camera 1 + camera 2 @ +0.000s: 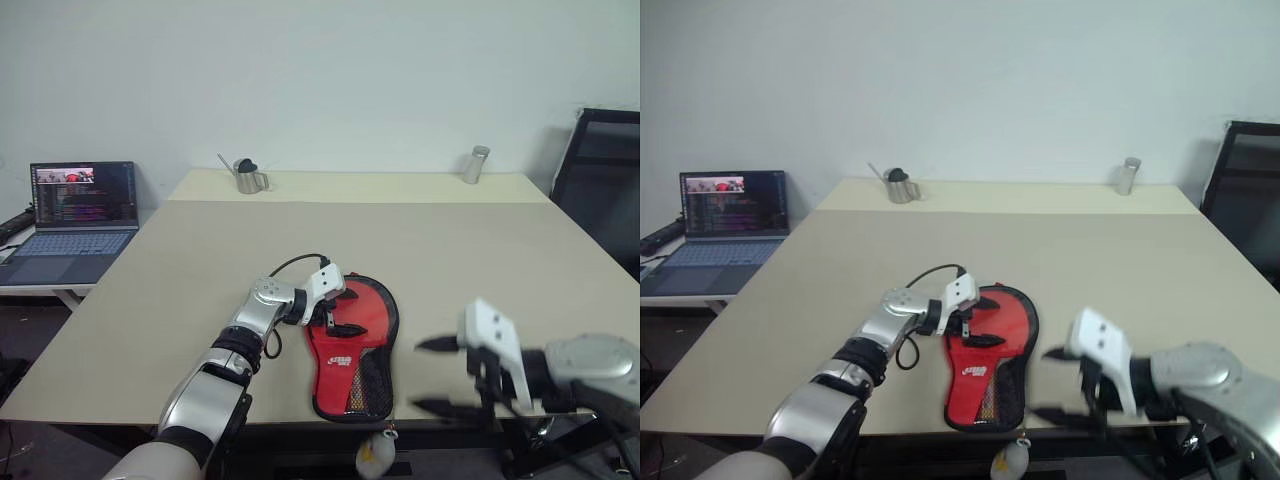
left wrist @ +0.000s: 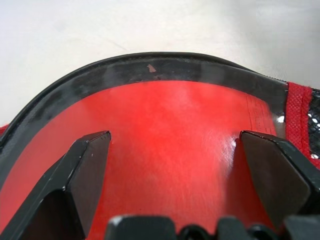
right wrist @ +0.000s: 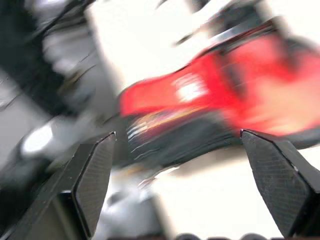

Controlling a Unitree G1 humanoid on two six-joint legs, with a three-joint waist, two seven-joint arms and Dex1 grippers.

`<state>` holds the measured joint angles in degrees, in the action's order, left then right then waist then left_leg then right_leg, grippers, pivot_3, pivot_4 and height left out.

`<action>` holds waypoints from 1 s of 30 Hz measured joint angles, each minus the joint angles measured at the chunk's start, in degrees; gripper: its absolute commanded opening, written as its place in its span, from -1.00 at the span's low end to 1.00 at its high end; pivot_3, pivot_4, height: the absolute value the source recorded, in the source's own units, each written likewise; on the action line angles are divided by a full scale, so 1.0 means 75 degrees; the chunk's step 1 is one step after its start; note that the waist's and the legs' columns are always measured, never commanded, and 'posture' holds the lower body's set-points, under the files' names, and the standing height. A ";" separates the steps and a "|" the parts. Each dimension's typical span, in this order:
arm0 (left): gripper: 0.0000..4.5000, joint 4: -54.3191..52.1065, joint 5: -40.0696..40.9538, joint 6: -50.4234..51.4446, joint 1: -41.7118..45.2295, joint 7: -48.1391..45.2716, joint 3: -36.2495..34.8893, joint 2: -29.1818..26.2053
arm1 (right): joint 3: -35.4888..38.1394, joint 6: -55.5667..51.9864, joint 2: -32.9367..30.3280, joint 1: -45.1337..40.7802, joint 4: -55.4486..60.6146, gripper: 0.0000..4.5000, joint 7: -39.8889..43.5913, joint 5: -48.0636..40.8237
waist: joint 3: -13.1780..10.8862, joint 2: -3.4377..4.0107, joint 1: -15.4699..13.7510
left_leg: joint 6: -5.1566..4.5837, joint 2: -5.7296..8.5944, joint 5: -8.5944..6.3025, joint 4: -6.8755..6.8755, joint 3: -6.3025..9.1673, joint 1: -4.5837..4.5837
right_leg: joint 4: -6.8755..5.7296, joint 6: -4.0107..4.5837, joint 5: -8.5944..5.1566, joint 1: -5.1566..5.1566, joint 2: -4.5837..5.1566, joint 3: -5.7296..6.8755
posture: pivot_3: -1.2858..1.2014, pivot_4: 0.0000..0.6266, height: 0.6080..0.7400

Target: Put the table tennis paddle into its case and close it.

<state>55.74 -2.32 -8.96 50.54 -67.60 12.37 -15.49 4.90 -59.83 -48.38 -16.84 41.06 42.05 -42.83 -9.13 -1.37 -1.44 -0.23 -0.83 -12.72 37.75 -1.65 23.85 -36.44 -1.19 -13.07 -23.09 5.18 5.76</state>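
Case (image 1: 352, 358) flat on the table (image 1: 470, 260) near the front edge, round end away from the robot, narrow end toward it and reaching the table's edge. Red across the round part; cannot tell from the head views how much of that is paddle face and how much case panel. Seen close from the left wrist: a smooth red surface bounded by a curved black rim, red fabric edge and black mesh to one side. White lettering on the red panel at the narrow end, mesh pocket beside it, a pale zipper pull (image 1: 373, 452) hanging below the table's edge. Left claw (image 1: 338, 318) spread wide, fingers angled down over the round red part, one tip either side of the red face; contact unclear. Right claw (image 1: 440, 376) spread wide too, empty, held in the air right of the case and apart from it, pointing toward it. At the far end of the table a small metal can (image 1: 248, 175) and a grey cylinder (image 1: 476, 165). Open laptop (image 1: 75, 215) on a side stand to the left.
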 measured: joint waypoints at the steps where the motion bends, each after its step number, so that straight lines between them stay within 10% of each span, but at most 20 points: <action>1: 1.00 -0.0145 0.0033 0.0049 -0.0080 0.0000 -0.0024 0.0006 | -0.0015 0.0083 0.0069 -0.0140 -0.0320 0.96 -0.0062 0.0081 | 0.0000 0.0004 -0.0009 | -0.0001 0.0004 0.0000 -0.0001 0.0000 0.0005 | 0.0002 -0.0001 0.0000 0.0000 0.0002 0.0000 | 0.03 -0.52 1.00; 18: 1.00 -0.8525 0.2408 0.4996 -0.4571 0.1080 -0.2237 -0.2200 | -0.0994 0.5328 0.1489 -0.1788 -0.6524 0.96 0.1788 0.2652 | -0.0237 0.0030 0.0148 | -0.0074 -0.0013 -0.0033 0.0001 -0.0052 0.0056 | -0.0066 -0.0056 -0.0013 -0.0061 -0.0034 -0.0040 | 0.03 -0.52 1.00; 30: 1.00 -0.8915 0.2325 0.4959 -0.4840 0.2470 -0.2529 -0.2422 | -0.0679 0.6719 0.0975 -0.2809 -0.9578 0.96 0.2370 0.3504 | -0.0241 0.0035 0.0022 | -0.0075 0.0012 -0.0033 0.0012 -0.0065 0.0070 | -0.0063 -0.0057 -0.0011 -0.0064 -0.0034 -0.0048 | 0.03 -0.52 1.00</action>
<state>-11.12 15.11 28.23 14.24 -49.08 -6.60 -33.65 -0.19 -9.43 -41.07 -37.91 -30.77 59.82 -16.55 -10.94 -1.11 -1.27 -0.80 -0.74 -12.97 37.84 -2.14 24.37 -36.90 -1.62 -13.15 -23.57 4.92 5.40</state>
